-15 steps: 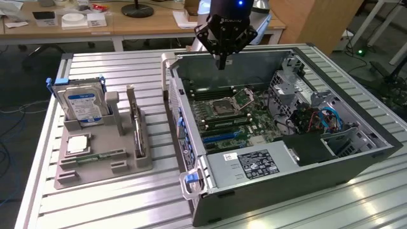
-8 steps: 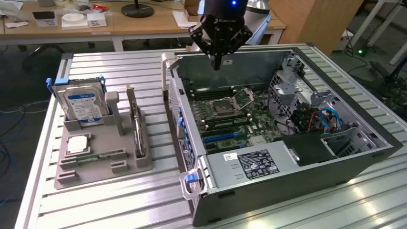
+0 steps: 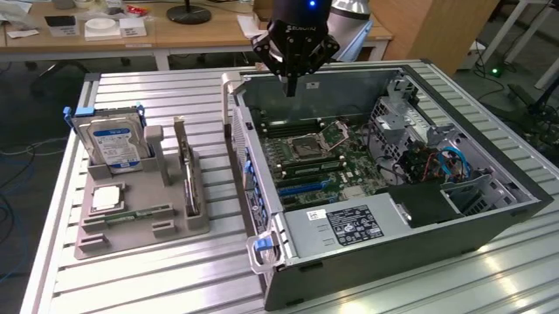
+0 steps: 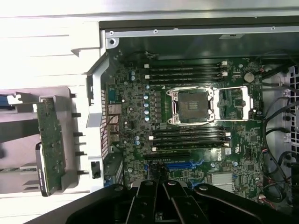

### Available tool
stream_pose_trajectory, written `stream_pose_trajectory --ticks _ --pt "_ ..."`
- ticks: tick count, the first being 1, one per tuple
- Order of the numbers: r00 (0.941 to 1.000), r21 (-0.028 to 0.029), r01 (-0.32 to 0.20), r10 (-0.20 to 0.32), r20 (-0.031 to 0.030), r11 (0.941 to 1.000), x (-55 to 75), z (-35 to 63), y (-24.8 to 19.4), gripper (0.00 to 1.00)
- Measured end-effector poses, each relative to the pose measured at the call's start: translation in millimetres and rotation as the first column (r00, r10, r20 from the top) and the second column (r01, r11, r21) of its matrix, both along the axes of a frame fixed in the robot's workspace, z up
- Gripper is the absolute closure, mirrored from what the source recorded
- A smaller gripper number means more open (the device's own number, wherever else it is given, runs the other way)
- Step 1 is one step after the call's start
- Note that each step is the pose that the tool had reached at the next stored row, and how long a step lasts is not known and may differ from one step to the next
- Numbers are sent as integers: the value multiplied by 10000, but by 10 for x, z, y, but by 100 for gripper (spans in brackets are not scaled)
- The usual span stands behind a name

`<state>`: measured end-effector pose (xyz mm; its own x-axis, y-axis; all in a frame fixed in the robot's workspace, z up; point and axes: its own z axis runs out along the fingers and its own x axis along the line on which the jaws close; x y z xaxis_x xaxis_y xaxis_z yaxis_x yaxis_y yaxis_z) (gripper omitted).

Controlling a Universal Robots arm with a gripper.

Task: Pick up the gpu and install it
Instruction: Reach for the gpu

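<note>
- End effector (image 3: pixel 292 85): closed on nothing, arm pointing straight down over the open computer case (image 3: pixel 419 252).
- gpu (image 3: pixel 186 176): on edge in grey holder (image 3: pixel 140 226) on table (image 3: pixel 175 91), well apart, exterior view's left.

Green gpu (image 4: pixel 49 144), black tool (image 3: pixel 291 86), grey holder (image 3: pixel 163 188)

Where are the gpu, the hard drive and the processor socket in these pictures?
gpu (image 4: pixel 50 144): wrist view, on the middle of its green board face.
hard drive (image 3: pixel 115 145): exterior view, on its blue label.
processor socket (image 4: pixel 191 106): wrist view, on its dark open centre.
</note>
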<state>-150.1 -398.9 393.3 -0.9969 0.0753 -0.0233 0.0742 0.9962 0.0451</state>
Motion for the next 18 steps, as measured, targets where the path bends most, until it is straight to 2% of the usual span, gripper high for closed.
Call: stream_pose_trajectory --ticks 5,12,18 --pt "10000 -1 -1 1 -1 10000 -64 0 0 89" --pt "10000 0 0 0 0 10000 -241 0 0 89" --pt "10000 0 0 0 0 10000 -321 0 0 89"
